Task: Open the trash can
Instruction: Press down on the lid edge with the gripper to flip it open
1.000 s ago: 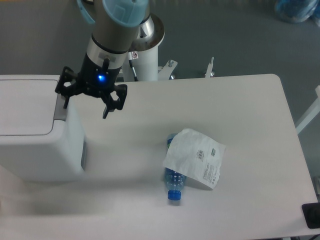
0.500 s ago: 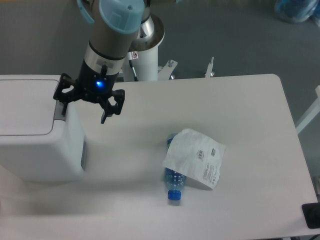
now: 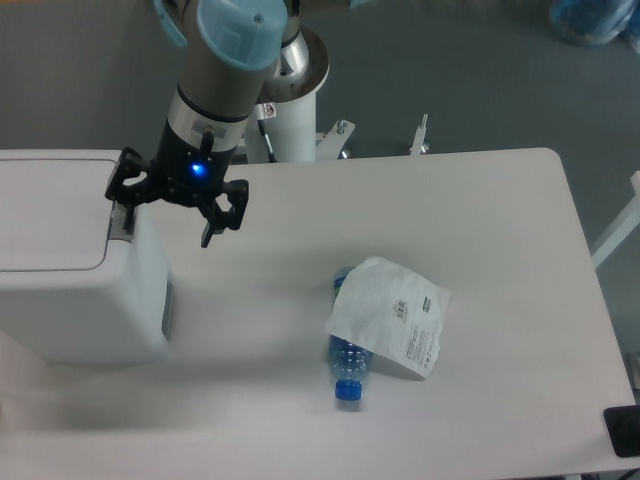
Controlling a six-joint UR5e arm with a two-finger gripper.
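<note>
Gripper (image 3: 168, 222) spread wide, one finger seemingly on the trash can (image 3: 70, 260) button strip; lid looks down.

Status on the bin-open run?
Gripper open, one finger over the grey button strip. Trash can lid down. Bottle and paper lie clear, mid-table.
</note>
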